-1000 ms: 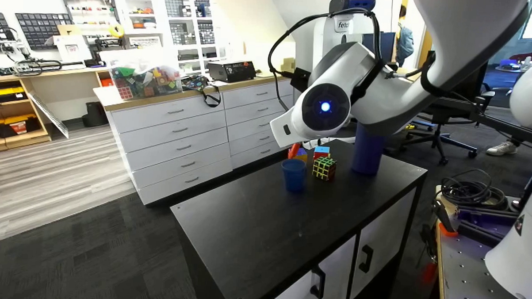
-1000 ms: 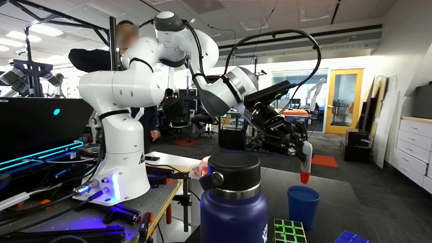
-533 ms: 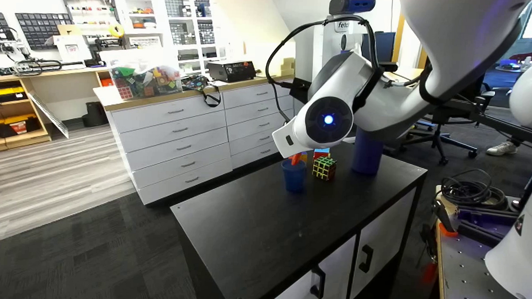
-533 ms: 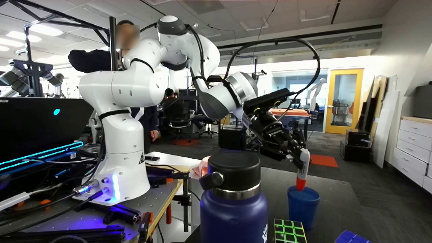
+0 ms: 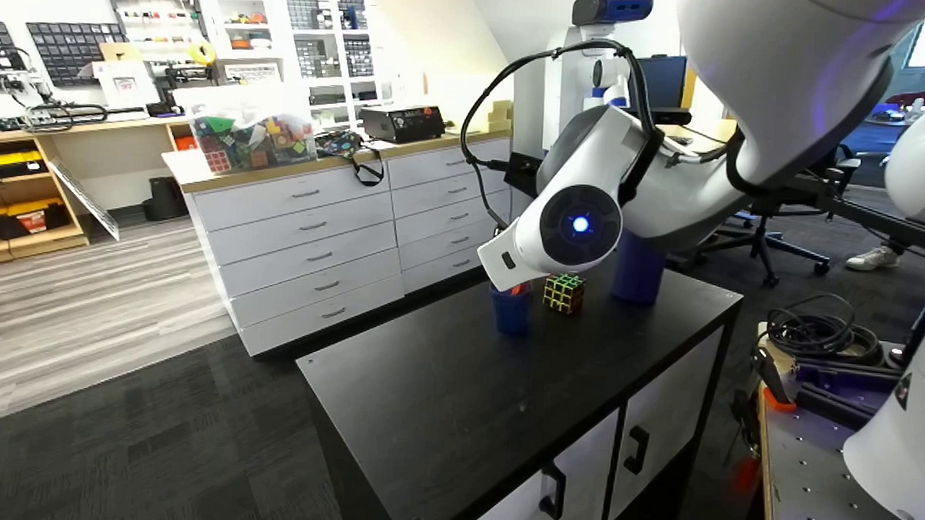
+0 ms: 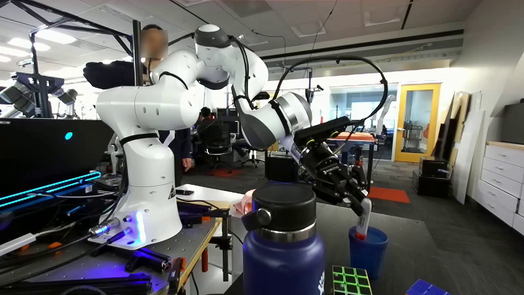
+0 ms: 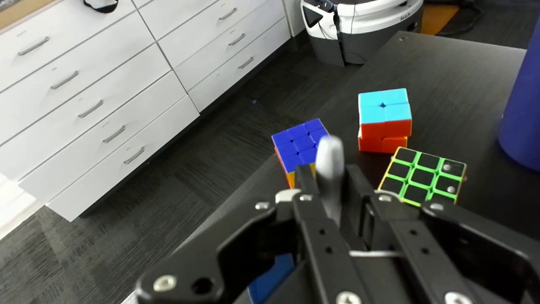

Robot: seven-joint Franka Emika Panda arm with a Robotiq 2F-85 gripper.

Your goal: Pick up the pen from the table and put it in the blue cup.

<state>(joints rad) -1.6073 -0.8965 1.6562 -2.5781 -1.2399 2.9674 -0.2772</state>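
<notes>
The blue cup stands upright on the black-topped counter, and the pen is partway into its mouth: in an exterior view I see the red lower end just inside the rim and the pale barrel rising above it, leaning slightly, top to the right. How deep the tip sits, and whether it touches the cup's wall or floor, I cannot make out. The tall purple-blue bottle has its black lid on, so its contents are hidden from me; in an exterior view it stands near and left of the cup. Over on the white drawer unit, to the left, a clear bin is heaped with many-coloured cubes. As for my pincer, its two fingers are drawn in with only the pen's thickness between them; I have the barrel pinched near its upper end, the blunt pale top poking past the pads in the wrist view. The pincer slants down over the cup, and I get a slice of blue below its linkage. Past it, on the counter, I have a blue-topped cube at the left, a light-blue and red cube farther off, and a green-lined cube at the right, between cup and bottle.
</notes>
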